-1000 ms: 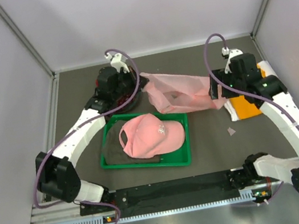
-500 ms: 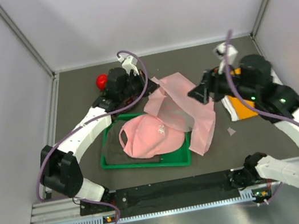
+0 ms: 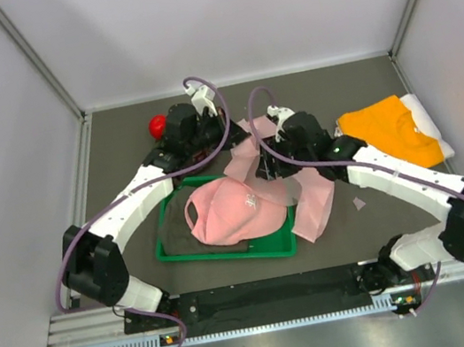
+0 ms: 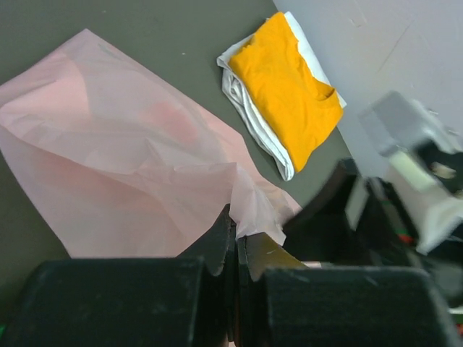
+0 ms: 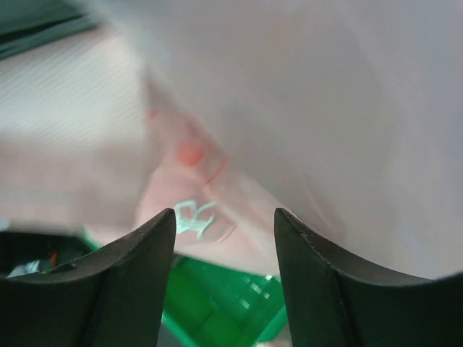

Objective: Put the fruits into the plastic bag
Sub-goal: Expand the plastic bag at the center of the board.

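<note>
Left gripper clamped on plastic bag edge. Right gripper jaws apart, just above bag film, pink cap beneath. Red fruit beyond left gripper, outside bag. Risk: thin film tears or slips if right gripper pinches poorly, so mouth fails to open.

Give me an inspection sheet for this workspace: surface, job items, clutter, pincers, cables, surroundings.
Surface: dark table, matte.
Job's things: plastic bag lying partly over the tray and cap; one red fruit at the far left; other fruits not seen.
Clutter: pink cap in green tray; orange cloth at right.
Grippers: left pincer shut on the bag's edge; right pincer open over the bag.
Cables: purple cable looping along each arm.
Surroundings: pale walls.
</note>
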Controlling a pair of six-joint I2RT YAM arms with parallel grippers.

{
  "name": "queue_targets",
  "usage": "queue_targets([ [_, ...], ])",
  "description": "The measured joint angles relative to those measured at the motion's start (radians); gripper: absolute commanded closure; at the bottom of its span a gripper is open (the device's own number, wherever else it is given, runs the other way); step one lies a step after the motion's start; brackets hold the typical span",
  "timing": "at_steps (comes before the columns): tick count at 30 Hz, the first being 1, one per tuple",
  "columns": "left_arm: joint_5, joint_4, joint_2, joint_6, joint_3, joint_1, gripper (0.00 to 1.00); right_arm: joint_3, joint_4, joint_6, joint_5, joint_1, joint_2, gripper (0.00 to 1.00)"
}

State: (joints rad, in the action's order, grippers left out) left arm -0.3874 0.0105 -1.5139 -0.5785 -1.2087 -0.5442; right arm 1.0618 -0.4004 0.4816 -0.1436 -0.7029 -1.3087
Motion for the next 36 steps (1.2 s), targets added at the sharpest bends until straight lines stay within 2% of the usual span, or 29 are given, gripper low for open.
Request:
queue_targets([
  [6, -0.094, -0.016, 0.006, -0.061, 0.000, 0.000, 1.00, -0.075, 0.188, 0.019, 0.277, 0.000, -0.110, 0.37],
  [12, -0.217, -0.095, 0.031, -0.198, 0.001, -0.002, 1.00, -0.088, 0.426, 0.029, 0.480, 0.001, -0.182, 0.16],
  [16, -0.289, -0.173, 0.044, -0.293, 0.000, -0.016, 1.00, -0.099, 0.649, 0.029, 0.505, 0.015, -0.218, 0.11],
  [21, -0.362, -0.277, 0.045, -0.407, -0.004, -0.033, 1.00, -0.085, 0.838, 0.045, 0.420, 0.068, -0.325, 0.08],
  [26, -0.379, -0.305, 0.045, -0.445, -0.066, -0.011, 1.00, -0.007, 0.780, 0.073, 0.354, 0.121, -0.425, 0.06],
  [29, -0.377, -0.317, 0.051, -0.451, -0.098, 0.027, 1.00, 0.003, 0.734, 0.098, 0.336, 0.159, -0.424, 0.05],
  [31, -0.374, -0.316, 0.068, -0.453, -0.100, 0.063, 1.00, 0.005, 0.680, 0.116, 0.330, 0.204, -0.416, 0.01],
  [36, -0.367, -0.294, 0.115, -0.448, -0.095, 0.158, 1.00, 0.005, 0.508, 0.106, 0.368, 0.297, -0.356, 0.01],
])
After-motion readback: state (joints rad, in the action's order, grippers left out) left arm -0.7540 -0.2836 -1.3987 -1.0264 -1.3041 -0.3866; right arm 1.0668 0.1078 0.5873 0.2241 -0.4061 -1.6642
